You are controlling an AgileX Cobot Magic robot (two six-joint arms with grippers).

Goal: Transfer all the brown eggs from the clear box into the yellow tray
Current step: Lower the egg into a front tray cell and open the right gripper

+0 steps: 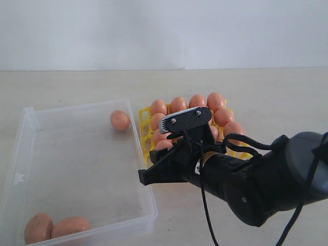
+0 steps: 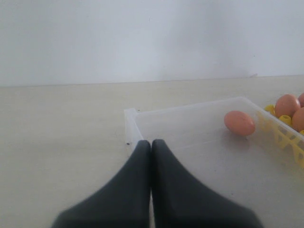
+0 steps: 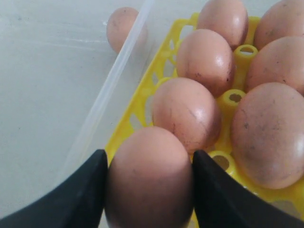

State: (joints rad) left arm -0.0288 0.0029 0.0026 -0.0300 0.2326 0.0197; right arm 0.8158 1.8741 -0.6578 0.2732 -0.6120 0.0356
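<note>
My right gripper is shut on one of the brown eggs, which it holds just above the near corner of the yellow tray, beside the clear box's wall. Several eggs fill the tray's cups. In the exterior view the right gripper reaches over the tray and partly hides the held egg. The clear box holds one egg at its far side and two at its near left corner. My left gripper is shut and empty, just outside a corner of the box.
The box and tray stand side by side on a pale table with a white wall behind. The right arm's black body and cable fill the lower right of the exterior view.
</note>
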